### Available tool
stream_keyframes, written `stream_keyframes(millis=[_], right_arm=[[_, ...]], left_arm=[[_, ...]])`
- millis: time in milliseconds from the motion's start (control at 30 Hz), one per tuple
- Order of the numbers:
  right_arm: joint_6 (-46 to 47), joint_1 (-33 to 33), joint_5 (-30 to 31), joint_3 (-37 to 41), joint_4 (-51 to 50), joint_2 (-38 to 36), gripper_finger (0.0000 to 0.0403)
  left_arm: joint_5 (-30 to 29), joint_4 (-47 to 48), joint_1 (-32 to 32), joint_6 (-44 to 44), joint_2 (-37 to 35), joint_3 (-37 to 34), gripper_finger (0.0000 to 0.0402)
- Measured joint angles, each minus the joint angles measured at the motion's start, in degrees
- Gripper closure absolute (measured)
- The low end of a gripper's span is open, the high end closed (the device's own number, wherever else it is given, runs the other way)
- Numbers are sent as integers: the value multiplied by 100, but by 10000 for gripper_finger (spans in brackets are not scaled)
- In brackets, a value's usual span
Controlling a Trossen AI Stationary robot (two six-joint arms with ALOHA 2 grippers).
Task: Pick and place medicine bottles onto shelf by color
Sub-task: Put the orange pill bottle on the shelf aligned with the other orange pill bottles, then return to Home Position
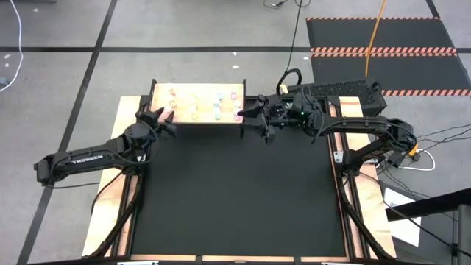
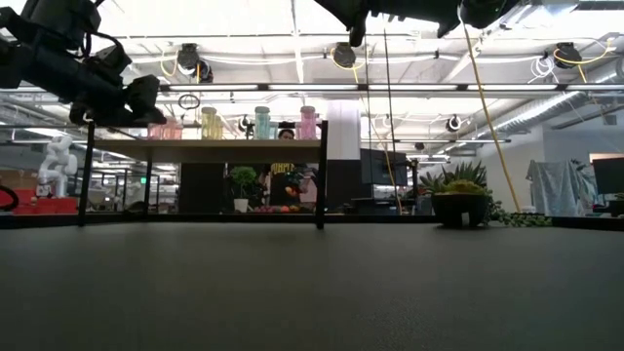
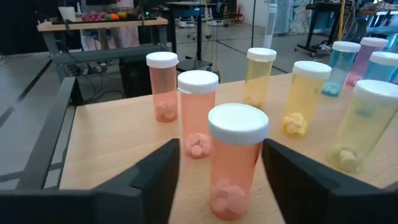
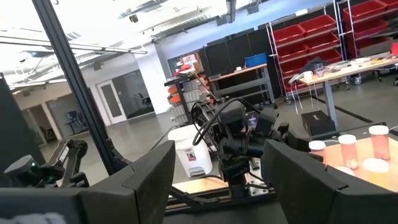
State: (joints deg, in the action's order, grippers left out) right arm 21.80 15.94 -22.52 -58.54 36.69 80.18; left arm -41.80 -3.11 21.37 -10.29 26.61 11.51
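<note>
The task looks nearly finished — every one of the medicine bottles in view stands upright on the shelf, grouped by colour, and the black surface carries none. The left pincer straddles the nearest red bottle at the shelf's left end, fingers spread clear of it. The right pincer hovers released beside the shelf's right end.

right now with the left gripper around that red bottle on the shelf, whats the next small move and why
Probably draw the left gripper straight back off the shelf. The red bottle stands upright on the board between the fingers with gaps on both sides, so it looks released. Backing out straight should avoid knocking the neighbouring red bottle.
</note>
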Motion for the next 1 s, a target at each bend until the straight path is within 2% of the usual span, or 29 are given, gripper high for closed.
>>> stream_keyframes(millis=[133, 267, 367, 500, 700, 867, 1000], right_arm=[[1, -2, -3, 0, -11, 0, 163], [30, -2, -20, 0, -11, -1, 163], [202, -2, -152, 0, -15, -2, 163], [222, -4, -176, 0, -55, -2, 163], [-188, 13, -166, 0, -271, -5, 163], [-916, -25, -148, 0, -1709, -5, 167], [-1120, -211, -114, 0, -2553, -107, 196]], left_arm=[[71, -192, -20, 227, -20, 1, 128], [570, -162, -229, 821, -130, 369, 85], [771, 333, -519, 1234, -173, 891, 54], [846, 1415, -899, 1299, -149, 1663, 21], [1201, 1888, -1492, 1019, 81, 2561, 10], [1240, 2085, -1912, 1126, 325, 2947, 9], [1185, 2235, -2160, 953, 336, 3196, 9]])
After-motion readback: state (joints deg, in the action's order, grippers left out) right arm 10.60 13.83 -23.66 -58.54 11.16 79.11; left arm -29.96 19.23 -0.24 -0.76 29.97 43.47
